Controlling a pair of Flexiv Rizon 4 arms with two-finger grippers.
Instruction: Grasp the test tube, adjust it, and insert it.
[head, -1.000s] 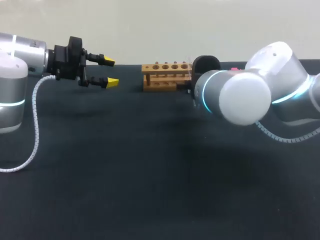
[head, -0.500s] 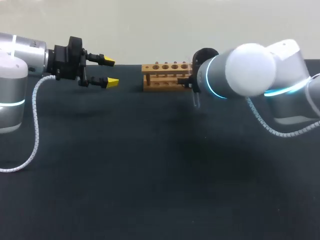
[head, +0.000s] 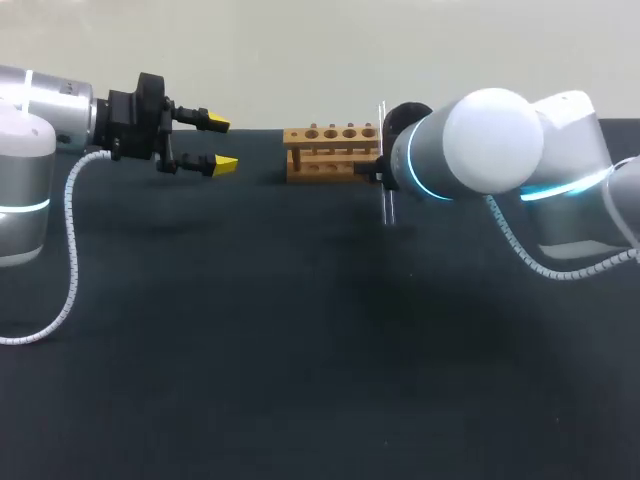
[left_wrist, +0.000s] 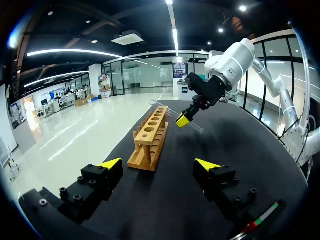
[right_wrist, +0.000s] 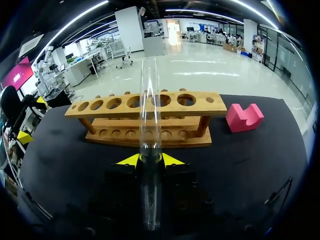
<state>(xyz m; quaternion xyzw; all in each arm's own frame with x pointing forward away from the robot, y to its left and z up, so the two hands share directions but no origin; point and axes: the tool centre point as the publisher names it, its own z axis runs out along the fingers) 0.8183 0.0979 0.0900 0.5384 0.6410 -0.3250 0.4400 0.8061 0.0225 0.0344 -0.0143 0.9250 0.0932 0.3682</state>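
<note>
Black table (head: 300, 350): right fingers (right_wrist: 129, 160) clamp test tube (right_wrist: 150, 100), still slanted; left fingers (left_wrist: 111, 164) apart.

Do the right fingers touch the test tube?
Touching. The right wrist view shows both fingers pressed against the tube from two sides.

The long clear glass test tube (right_wrist: 150, 100) is smooth and shiny. The light brown wooden rack (right_wrist: 197, 109) looks smooth. The black table top (head: 300, 360) is dull.

Rack (right_wrist: 172, 110) and pink block (right_wrist: 244, 119) stand ahead of right gripper (right_wrist: 150, 160)
</note>
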